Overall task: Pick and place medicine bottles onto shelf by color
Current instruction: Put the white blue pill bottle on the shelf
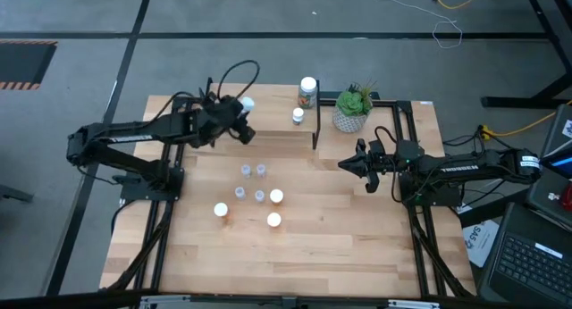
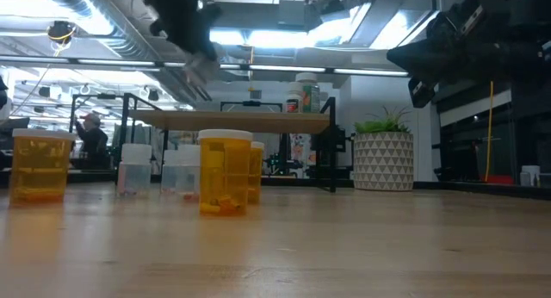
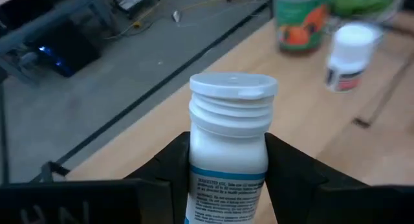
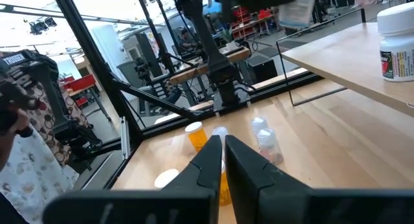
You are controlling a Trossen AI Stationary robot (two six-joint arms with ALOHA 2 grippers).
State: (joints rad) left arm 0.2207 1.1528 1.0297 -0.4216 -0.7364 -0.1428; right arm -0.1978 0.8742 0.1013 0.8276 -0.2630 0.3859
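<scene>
My left gripper [image 1: 239,110] is raised over the shelf's [image 1: 179,121] plank top, shut on a white medicine bottle [image 3: 229,140] with a pale cap. Two more bottles stand on the shelf's right end: a large one [image 1: 307,90] and a small white one [image 1: 298,117]. Several clear bottles [image 1: 253,171] and three orange ones with white caps [image 1: 273,220] stand on the table in front of the shelf. My right gripper [image 1: 344,163] hangs shut at the table's right, holding nothing. My left gripper pinches the white bottle's body [image 3: 194,169], just below its threaded neck, between the two fingers [image 3: 291,169], one on each side. The fingers reach in from the table's left, slanting a little down. The bottle is lifted clear, and its cap end [image 3: 233,87] sticks out past the fingertips.
A potted green plant [image 1: 353,108] stands at the far right, beside the shelf's black legs [image 1: 317,121]. Black frame rails run along the table's left and right sides. Bare wood [image 1: 295,264] lies toward the near edge. A person [image 4: 19,140] shows beyond the table.
</scene>
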